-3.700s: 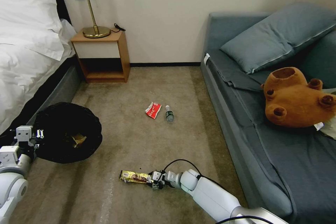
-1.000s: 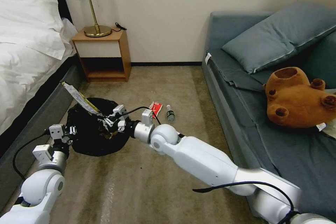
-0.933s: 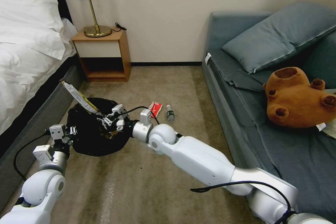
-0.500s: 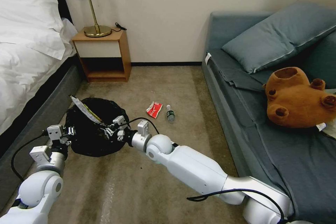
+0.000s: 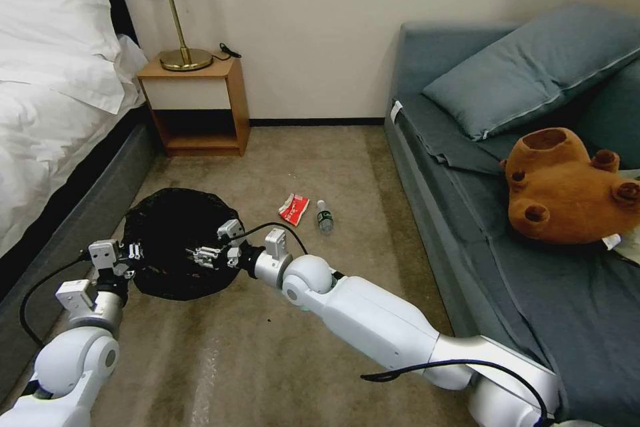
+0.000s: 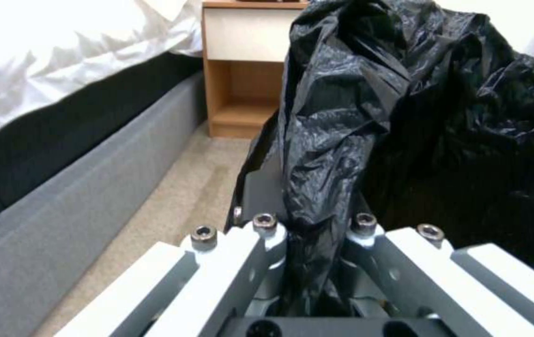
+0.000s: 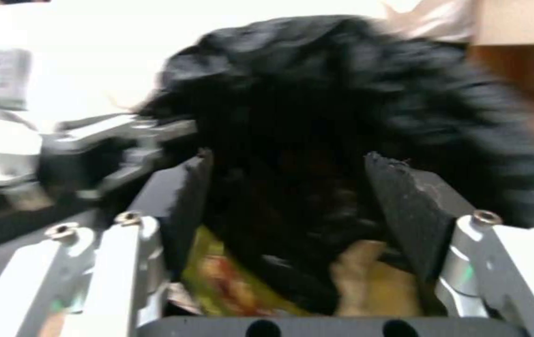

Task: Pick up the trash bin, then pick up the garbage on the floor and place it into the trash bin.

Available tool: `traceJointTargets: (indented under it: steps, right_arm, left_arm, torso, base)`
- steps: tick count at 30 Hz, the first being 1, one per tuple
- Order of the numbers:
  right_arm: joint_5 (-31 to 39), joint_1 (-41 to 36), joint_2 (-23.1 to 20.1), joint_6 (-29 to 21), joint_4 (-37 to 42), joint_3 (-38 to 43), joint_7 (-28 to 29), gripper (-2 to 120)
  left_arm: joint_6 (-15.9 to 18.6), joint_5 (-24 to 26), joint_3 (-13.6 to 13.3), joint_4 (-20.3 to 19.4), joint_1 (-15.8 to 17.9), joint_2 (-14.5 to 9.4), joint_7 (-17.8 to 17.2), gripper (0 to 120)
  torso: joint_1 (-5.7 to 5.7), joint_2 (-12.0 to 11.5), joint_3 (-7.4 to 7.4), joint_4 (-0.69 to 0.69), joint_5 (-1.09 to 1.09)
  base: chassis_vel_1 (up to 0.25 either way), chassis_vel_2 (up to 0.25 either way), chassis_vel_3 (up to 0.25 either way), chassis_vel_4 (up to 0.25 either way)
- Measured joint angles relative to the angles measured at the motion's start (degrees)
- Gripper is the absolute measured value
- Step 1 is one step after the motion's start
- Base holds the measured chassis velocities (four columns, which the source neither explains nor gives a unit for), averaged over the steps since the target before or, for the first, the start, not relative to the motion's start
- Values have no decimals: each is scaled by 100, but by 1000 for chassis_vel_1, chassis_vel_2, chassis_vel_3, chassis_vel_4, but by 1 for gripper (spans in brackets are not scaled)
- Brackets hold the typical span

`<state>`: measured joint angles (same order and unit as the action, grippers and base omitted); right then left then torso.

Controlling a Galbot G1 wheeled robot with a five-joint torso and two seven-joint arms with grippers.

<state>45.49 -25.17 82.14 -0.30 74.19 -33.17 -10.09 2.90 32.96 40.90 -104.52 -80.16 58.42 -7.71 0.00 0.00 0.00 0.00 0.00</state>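
Trash bin (image 5: 175, 240), draped in its crinkly black plastic bag (image 6: 404, 117), hangs in the lower left of the head view, above the carpet beside the bed frame. The left gripper (image 5: 125, 255) is at the bin's near-left edge, and the left wrist view shows its jaws pinched on a fold of the bag. The right gripper (image 5: 203, 255) reaches in from the lower right and hangs over the bin's mouth; the right wrist view shows its jaws spread wide with nothing between them, above a gold-brown snack wrapper (image 7: 217, 281) and crumpled brown paper (image 7: 373, 281) inside the bin. Near the centre of the head view, a red-and-white packet (image 5: 294, 208) and a small clear bottle (image 5: 324, 216) lie on the floor just beside each other, apart from the bin.
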Motion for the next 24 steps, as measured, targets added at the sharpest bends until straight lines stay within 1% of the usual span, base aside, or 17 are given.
traceJointTargets:
  steps: [1,2,3,4,5,7,8,10,11,13,14,16,17,19,20,22,24]
  right_arm:
    - [-141,63,-88,-94,43,63,324,73]
    - [-141,63,-88,-94,43,63,324,73]
    - [-254,120,-164,-213,56,108,640,80]
    - [-343,152,-217,-311,57,151,864,83]
    - [-343,152,-217,-311,57,151,864,83]
    - [-641,184,-338,-561,-11,267,1468,96]
    - [-641,184,-338,-561,-11,267,1468,96]
    - [-859,165,-432,-785,-65,385,1859,99]
    - [-859,165,-432,-785,-65,385,1859,99]
    - [-957,129,-493,-964,-73,449,2070,100]
    - [-1025,60,-578,-1228,-44,511,2326,100]
    - [-1028,-67,-670,-1486,51,615,2646,100]
    - [-1028,-67,-670,-1486,51,615,2646,100]
    - [-996,-253,-778,-1688,146,728,3019,100]
    - [-996,-253,-778,-1688,146,728,3019,100]
    - [-1001,-473,-973,-1737,256,850,3189,100]
    - [-1045,-569,-1073,-1734,282,924,3172,100]
  left_arm:
    - [-35,-7,68,33,-1,-35,1,4]
    - [-35,-7,68,33,-1,-35,1,4]
    - [-75,-10,138,83,-2,-77,6,4]
    - [-96,-9,191,120,-2,-108,6,4]
    - [-96,-9,191,120,-2,-108,6,4]
    - [-172,-17,322,228,-17,-196,-1,4]
    - [-172,-17,322,228,-17,-196,-1,4]
    - [-199,-30,383,263,-43,-248,-7,4]
    - [-199,-30,383,263,-43,-248,-7,4]
    - [-211,-37,409,272,-54,-273,-13,4]
    - [-223,-56,431,292,-56,-295,-23,4]
    - [-224,-78,451,308,-56,-314,-36,4]
    - [-224,-78,451,308,-56,-314,-36,4]
    - [-224,-86,477,318,-54,-340,-50,4]
    - [-224,-86,477,318,-54,-340,-50,4]
    - [-225,-85,529,336,-54,-392,-53,4]
    - [-225,-82,554,352,-54,-415,-54,4]
  torso:
    - [0,0,0,0,0]
    - [0,0,0,0,0]
    - [0,0,0,0,0]
    - [0,0,0,0,0]
    - [0,0,0,0,0]
    - [0,0,0,-1,1]
    - [0,0,0,-1,1]
    - [0,0,0,0,0]
    - [0,0,0,0,0]
    - [0,0,0,0,1]
    - [0,0,0,-1,1]
    - [0,0,0,-1,1]
    - [0,0,0,-1,1]
    - [0,0,0,0,1]
    - [0,0,0,0,1]
    - [0,0,0,-1,2]
    - [0,0,0,-1,2]
  base:
    - [0,0,0,0]
    - [0,0,0,0]
    - [0,0,0,0]
    - [0,0,0,0]
    - [0,0,0,0]
    - [0,0,0,0]
    - [0,0,0,0]
    - [0,0,0,0]
    - [0,0,0,0]
    - [0,0,0,0]
    - [0,0,0,0]
    - [0,0,0,0]
    - [0,0,0,0]
    - [0,0,0,0]
    - [0,0,0,0]
    - [0,0,0,0]
    - [0,0,0,0]
